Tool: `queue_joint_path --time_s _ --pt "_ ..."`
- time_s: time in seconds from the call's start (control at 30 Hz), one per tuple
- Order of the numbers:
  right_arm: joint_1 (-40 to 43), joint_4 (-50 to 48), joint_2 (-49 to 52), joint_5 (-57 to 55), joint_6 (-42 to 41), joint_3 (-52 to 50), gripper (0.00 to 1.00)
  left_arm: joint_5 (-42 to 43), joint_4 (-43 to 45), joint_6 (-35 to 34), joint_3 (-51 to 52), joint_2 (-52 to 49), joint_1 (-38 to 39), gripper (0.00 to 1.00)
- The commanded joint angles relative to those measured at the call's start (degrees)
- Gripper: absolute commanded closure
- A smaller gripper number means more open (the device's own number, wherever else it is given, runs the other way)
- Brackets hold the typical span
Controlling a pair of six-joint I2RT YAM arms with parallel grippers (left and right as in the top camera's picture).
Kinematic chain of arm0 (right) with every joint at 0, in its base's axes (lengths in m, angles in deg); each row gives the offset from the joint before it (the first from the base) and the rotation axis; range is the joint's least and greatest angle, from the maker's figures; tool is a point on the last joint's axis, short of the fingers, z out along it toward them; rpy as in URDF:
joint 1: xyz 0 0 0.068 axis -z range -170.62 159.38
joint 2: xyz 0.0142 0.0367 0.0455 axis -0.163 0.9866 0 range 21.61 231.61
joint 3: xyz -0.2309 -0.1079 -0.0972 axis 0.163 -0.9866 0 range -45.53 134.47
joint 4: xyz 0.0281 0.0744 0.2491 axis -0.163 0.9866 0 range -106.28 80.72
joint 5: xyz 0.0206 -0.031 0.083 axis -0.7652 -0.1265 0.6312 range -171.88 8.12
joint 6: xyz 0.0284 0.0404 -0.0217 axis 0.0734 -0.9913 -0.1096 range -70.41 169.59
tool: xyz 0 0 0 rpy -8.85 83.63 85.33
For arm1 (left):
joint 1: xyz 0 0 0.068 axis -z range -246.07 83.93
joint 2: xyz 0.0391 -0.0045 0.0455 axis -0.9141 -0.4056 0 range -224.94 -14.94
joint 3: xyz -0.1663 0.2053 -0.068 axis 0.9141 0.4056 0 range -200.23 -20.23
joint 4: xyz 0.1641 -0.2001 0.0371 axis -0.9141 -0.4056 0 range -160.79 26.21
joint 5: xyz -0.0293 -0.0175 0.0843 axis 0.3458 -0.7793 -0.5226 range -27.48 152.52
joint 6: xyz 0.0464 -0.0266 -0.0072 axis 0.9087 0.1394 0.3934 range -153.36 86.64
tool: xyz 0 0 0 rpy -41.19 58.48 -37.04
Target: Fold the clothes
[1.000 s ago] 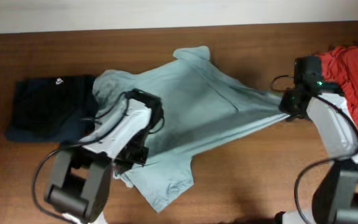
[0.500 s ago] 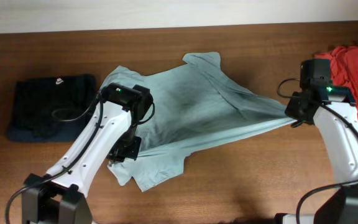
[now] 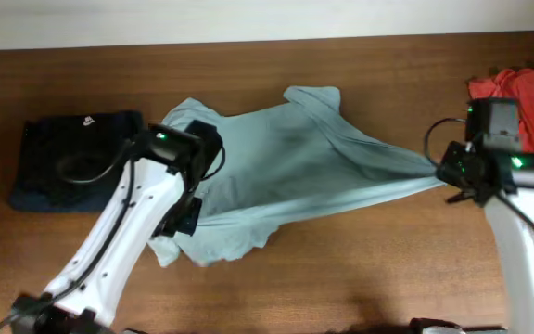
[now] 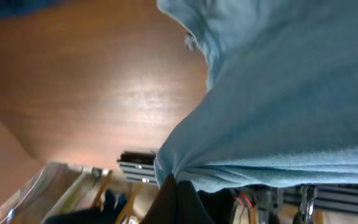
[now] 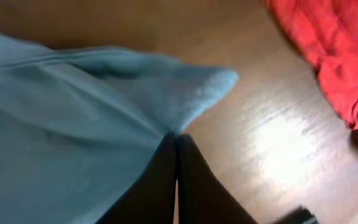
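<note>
Stretching the light-blue shirt (image 3: 290, 158) taut, the left gripper (image 3: 184, 217) and right gripper (image 3: 451, 176) stay clamped on its edges; it has been lifted higher, readier for folding.

My T-shirt (image 3: 286, 158) is a plain pale blue-green with no print, shading darker grey-blue in its creases. The bench (image 3: 387, 269) is warm reddish-brown wood with a fine grain and a pale sheen where light strikes it. The folded garment (image 3: 72, 162) is near-black navy with a tiny white logo (image 3: 88, 120). The heap of clothes (image 3: 527, 93) is bright red. My left hand (image 4: 169, 186) and right hand (image 5: 176, 140) are black. My left arm (image 3: 119, 241) and right arm (image 3: 527, 241) are white with black joints, each carrying a small green light (image 3: 162, 136).
</note>
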Motion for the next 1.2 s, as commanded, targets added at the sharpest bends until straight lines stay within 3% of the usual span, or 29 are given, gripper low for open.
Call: queue_joint_path --time_s 0.0,0.23,0.43,0.6,0.73,0.87,1.0,1.07,1.17 --pt "0.07 -0.09 -8.07 -1.42 -0.79 0.44 0.96 -4.00 -0.26 -0.79 -7.21 3.41 -2.71 0.99" --pt "0.07 0.17 -23.43 -1.31 0.42 7.67 0.96 -5.22 -0.24 5.55 -35.41 5.38 -5.86 0.99" --pt "0.07 5.22 -26.82 2.08 3.08 21.09 0.96 -3.10 -0.20 9.31 -57.07 5.49 -5.81 0.99" --pt "0.07 3.91 -24.68 3.17 3.28 23.52 0.96 -3.02 3.26 11.15 -60.37 4.90 -5.81 1.00" --pt "0.07 0.48 -17.22 3.19 3.30 23.47 0.96 -0.98 8.76 15.23 -60.37 -0.48 -5.86 0.99" --pt "0.11 -10.91 -5.31 7.28 7.76 23.52 0.96 -0.61 21.84 23.50 -60.37 -10.03 -5.86 1.00" --pt "0.11 -25.42 6.38 15.04 11.13 27.87 0.96 -0.68 41.33 33.55 -60.67 -16.65 -5.84 1.00" --pt "0.11 -23.91 10.82 17.55 11.43 36.33 0.96 -0.68 48.68 36.98 -62.53 -17.14 -5.90 1.00" --pt "0.17 -21.40 11.61 17.25 11.87 42.93 0.96 0.09 50.18 37.42 -66.29 -17.07 -7.13 1.00"
